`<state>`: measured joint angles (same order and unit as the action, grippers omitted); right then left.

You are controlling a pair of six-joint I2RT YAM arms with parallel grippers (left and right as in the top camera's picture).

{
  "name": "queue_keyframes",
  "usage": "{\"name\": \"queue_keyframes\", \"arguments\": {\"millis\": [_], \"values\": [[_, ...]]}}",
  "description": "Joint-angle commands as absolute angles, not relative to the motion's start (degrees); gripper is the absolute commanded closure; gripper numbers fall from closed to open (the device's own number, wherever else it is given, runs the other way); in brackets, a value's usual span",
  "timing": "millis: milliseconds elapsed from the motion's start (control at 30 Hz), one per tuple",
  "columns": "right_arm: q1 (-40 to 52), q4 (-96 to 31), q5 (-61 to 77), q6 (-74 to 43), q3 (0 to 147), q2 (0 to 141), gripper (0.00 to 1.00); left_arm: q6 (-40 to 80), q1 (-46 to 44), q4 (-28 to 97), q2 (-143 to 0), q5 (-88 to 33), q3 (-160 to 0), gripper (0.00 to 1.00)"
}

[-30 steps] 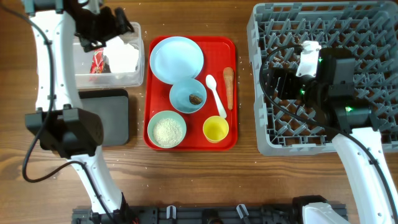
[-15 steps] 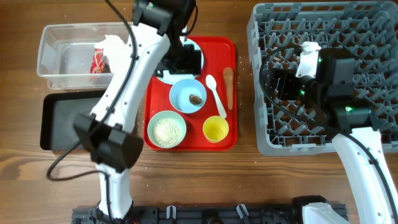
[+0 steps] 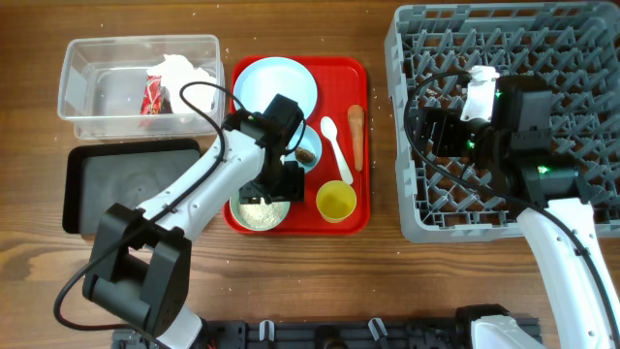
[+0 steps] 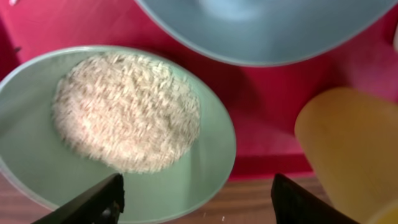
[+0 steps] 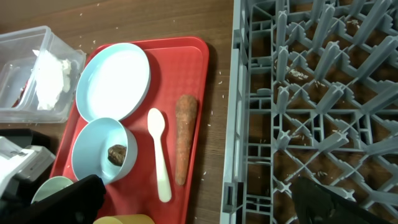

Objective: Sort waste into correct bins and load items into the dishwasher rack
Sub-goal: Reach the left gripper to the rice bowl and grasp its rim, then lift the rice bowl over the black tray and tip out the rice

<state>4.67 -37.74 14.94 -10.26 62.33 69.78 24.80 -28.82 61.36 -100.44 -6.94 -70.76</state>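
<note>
Overhead, left end effector (image 3: 281,187) hides part of mint-green bowl (image 3: 252,211).

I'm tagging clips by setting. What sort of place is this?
Likely a lab table staged for clearing dishes: a grey plastic pegged dishwasher rack, a flat red serving tray carrying a pale blue round plate, and a clear plastic tub holding crumpled white tissue.

L gripper (image 3: 275,192) hangs over mint-green bowl (image 3: 254,228) of rice (image 3: 258,206) on red tray (image 3: 341,74).
</note>
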Motion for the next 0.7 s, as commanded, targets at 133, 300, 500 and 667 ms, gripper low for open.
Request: {"name": "queue_keyframes", "arguments": {"millis": [133, 300, 500, 667], "values": [[4.5, -38.1, 14.2, -10.6, 63.6, 69.9, 0.00, 26.2, -29.3, 52.5, -100.2, -7.7, -64.2, 0.37], [4.5, -38.7, 14.2, -10.7, 63.6, 69.9, 0.00, 26.2, -29.3, 49.4, -100.2, -7.6, -61.3, 0.61], [4.5, -38.7, 14.2, -10.7, 63.4, 69.9, 0.00, 26.2, -29.3, 49.1, -100.2, -7.7, -61.5, 0.83], [4.5, -38.7, 14.2, -10.7, 63.4, 69.9, 0.00, 26.0, -28.9, 55.4, -100.1, -7.9, -66.4, 0.96]]}}
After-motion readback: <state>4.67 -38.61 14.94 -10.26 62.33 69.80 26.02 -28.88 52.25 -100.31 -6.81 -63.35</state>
